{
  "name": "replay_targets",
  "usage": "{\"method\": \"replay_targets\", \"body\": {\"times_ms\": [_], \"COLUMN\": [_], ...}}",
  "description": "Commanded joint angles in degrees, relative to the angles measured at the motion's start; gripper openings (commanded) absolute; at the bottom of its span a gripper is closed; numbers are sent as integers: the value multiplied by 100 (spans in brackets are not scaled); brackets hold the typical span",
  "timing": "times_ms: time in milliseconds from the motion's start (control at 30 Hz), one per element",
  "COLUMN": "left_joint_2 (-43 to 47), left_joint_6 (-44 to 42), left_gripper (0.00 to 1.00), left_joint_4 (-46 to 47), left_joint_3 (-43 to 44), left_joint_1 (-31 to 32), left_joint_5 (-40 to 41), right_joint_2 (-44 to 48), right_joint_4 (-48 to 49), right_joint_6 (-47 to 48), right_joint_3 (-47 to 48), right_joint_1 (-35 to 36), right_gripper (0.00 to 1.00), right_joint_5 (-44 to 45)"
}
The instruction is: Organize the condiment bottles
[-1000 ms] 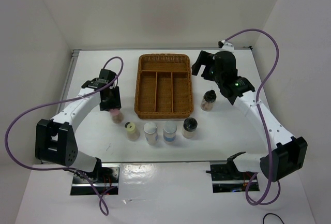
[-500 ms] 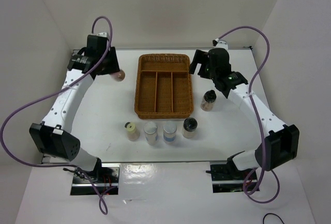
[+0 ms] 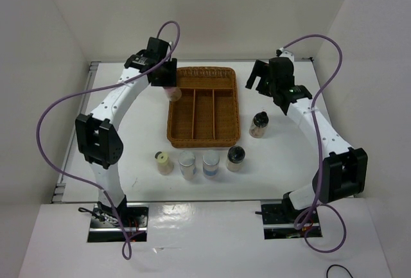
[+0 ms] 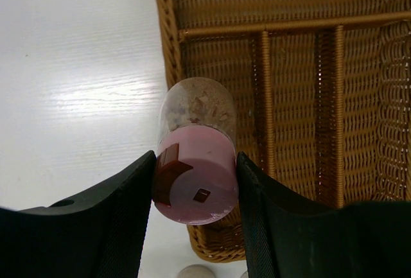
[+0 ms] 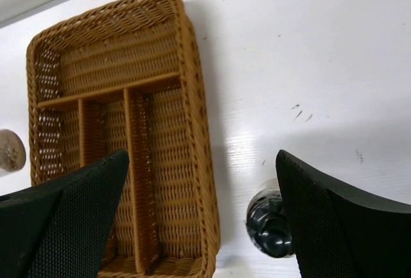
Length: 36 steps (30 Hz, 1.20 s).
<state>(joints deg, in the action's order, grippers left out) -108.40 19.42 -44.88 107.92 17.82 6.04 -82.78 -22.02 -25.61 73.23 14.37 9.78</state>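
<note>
Around the brown wicker tray (image 3: 204, 106) spreads a white desk (image 3: 128, 137), glossy enough to catch the light, closed in by plain white walls (image 3: 212, 15) at the far side and on both flanks. Purple cables (image 3: 48, 114) loop up from both arms.

Over the tray's left rim, close to its far-left corner, the left end effector (image 3: 166, 78) is clamped on the pink-lidded jar (image 3: 170, 90). The left wrist view shows its fingers (image 4: 131, 207) pressed on either side of the pink lid, with the clear body and its beige contents lying across the wicker edge. Whether the jar touches the tray I cannot tell.

Just off the tray's far-right corner hangs the right end effector (image 3: 262, 78), jaws spread wide and empty.

Beside the tray's right edge stands a black-lidded jar (image 3: 259, 124), apart from the rim. Along the tray's near edge runs a row of four: the yellow-lidded jar (image 3: 164, 161), a silver-lidded jar (image 3: 187, 163), the blue-labelled jar (image 3: 210, 162) and a second black-lidded jar (image 3: 236, 158). All five stand upright. Every compartment of the tray shows bare wicker.
</note>
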Motion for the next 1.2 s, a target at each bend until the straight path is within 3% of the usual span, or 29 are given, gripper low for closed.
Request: {"method": "replay_targets", "body": {"times_ms": [0, 800, 967, 1000, 1167], "left_joint_2": [-146, -1561, -1745, -1746, -1511], "left_joint_6": [-193, -421, -474, -474, -527], "left_gripper": [37, 43, 55, 63, 87], "left_joint_4": [190, 401, 401, 401, 296], "left_joint_3": [458, 959, 1038, 1090, 977], "left_joint_1": [133, 257, 318, 318, 432], "left_joint_5": [-226, -279, -332, -184, 89], "right_joint_2": [86, 34, 34, 34, 87], "right_joint_4": [-13, -74, -74, -135, -258], "right_joint_6": [82, 29, 29, 29, 82], "right_joint_3": [219, -28, -142, -142, -143], "right_joint_1": [-207, -418, -418, -418, -418], "right_gripper": [99, 99, 99, 99, 99], "right_joint_5": [68, 112, 112, 112, 173]}}
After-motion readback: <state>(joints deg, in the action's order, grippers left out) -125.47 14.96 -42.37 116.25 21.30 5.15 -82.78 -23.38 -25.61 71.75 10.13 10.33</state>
